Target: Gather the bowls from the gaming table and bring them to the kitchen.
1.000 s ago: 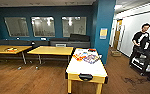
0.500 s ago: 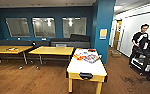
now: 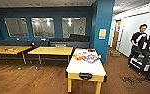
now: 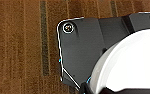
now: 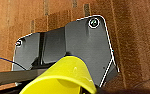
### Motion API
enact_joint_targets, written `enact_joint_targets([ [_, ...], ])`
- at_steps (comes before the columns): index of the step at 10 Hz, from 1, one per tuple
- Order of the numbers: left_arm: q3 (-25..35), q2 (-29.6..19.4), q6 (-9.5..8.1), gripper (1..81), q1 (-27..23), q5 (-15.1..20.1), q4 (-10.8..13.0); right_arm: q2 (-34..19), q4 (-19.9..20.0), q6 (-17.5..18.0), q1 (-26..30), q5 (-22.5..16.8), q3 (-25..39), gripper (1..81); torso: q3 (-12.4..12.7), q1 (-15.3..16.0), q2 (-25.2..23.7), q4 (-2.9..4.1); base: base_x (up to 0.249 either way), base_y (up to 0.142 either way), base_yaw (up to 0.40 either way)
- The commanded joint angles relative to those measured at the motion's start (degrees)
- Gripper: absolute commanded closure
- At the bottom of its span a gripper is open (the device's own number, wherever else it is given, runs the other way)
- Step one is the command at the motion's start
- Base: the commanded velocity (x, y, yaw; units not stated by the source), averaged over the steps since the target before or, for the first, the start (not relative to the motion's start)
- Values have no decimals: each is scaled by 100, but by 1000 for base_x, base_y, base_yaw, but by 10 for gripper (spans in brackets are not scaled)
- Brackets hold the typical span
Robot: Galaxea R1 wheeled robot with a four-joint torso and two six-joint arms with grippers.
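1. The gaming table stands just ahead in the head view, a long table with a glossy white top and a tan wooden rim and legs, its near end fitted with a dark plate.
2. Colourful flat boxes lie on the far half of its top; the near half is bare white.
3. In the left wrist view a white bowl shows large against the robot's dark plate, smooth and round, above the brown wooden floor.
4. In the right wrist view a bright yellow bowl shows close to the camera, its curved wall glossy, also above the floor.
5. I cannot tell whether the left gripper or the right gripper is open or closed, nor whether either has hold of a bowl.
6. To the left of the gaming table two plain wooden tables stand end to end before a dark bench along the blue wall.
7. Open floor lies on both sides of the gaming table.
8. On the right, past a blue pillar, a corridor opens; a person stands there behind a black control rig.
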State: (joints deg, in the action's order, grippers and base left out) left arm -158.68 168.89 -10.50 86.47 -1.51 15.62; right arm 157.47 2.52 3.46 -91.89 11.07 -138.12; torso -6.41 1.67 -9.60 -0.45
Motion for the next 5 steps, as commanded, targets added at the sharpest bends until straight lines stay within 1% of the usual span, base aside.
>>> enact_joint_targets([
  [1, -49, -48, 21, 811, -371, 239, 64, -125, -50, -12, 254, -245, 32, 811, 0, 0, 0, 0, 0, 0, -338],
  [3, -49, -30, 21, 811, -363, 239, 20, -125, -50, -12, 245, -246, 23, 811, 0, 5, 2, 0, 0, 0, -340],
  [5, -49, 23, 13, 811, -363, 230, 29, -116, -50, -12, 245, -237, 23, 811, 0, 5, 0, 0, 0, 0, -341],
])
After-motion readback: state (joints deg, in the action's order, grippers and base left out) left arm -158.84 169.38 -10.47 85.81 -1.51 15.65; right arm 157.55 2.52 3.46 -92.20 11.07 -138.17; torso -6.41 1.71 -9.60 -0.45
